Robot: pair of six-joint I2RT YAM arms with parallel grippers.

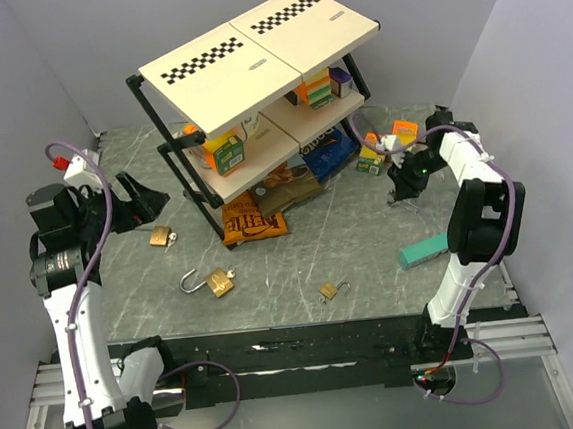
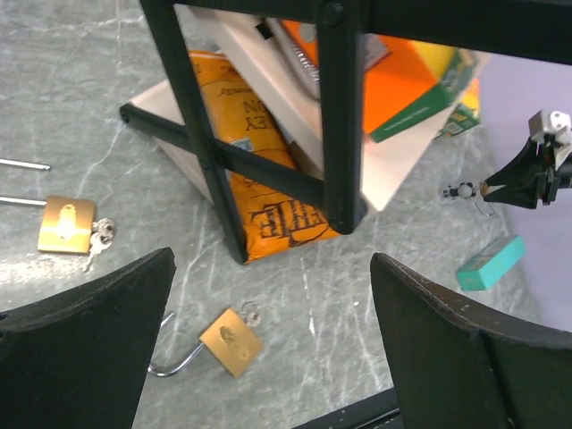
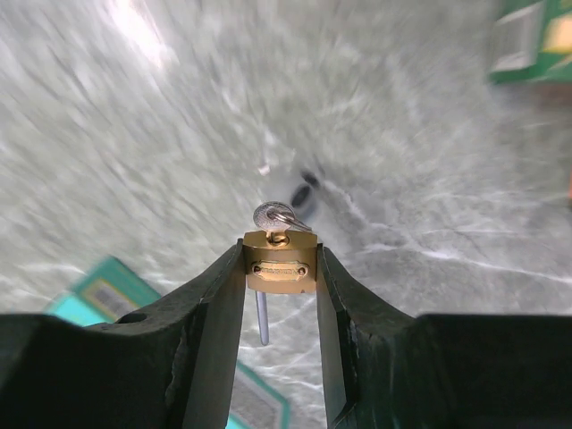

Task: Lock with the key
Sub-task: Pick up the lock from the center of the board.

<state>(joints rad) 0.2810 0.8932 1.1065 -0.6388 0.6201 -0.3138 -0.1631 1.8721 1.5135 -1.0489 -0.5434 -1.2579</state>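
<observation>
Upper right of the overhead frame, clear of the counter (image 1: pixel 368 227): the right fingers (image 3: pixel 214 304) are clamped on the flat sides of a small brass padlock (image 3: pixel 281 266) and hold it off the surface.

Finding 1. The key (image 3: pixel 273 216) sits in the keyway on the lock's far face. It projects beyond the fingertips, toward the top of the wrist frame and away from the wrist.

Finding 2. One steel leg of the shackle (image 3: pixel 261 317) runs back between the fingers toward the wrist. The lock's long axis therefore lies in line with the fingers, shackle end inboard and key end outboard. Whether the shackle is seated cannot be told.

Finding 3. The left fingers (image 2: pixel 89 340) stand wide apart and hold nothing. They hang at the left of the overhead frame over two loose padlocks (image 2: pixel 231 340), with the shelf unit (image 1: pixel 253 57) between them and the held lock.

Assessment. The right arm has the lock, but its grip leaves it no means of turning the key. The key end is exposed and faces outward, so the free left arm would likely have to cross the counter and approach along that axis. A misaligned pinch could tip the lock in the grip.
</observation>
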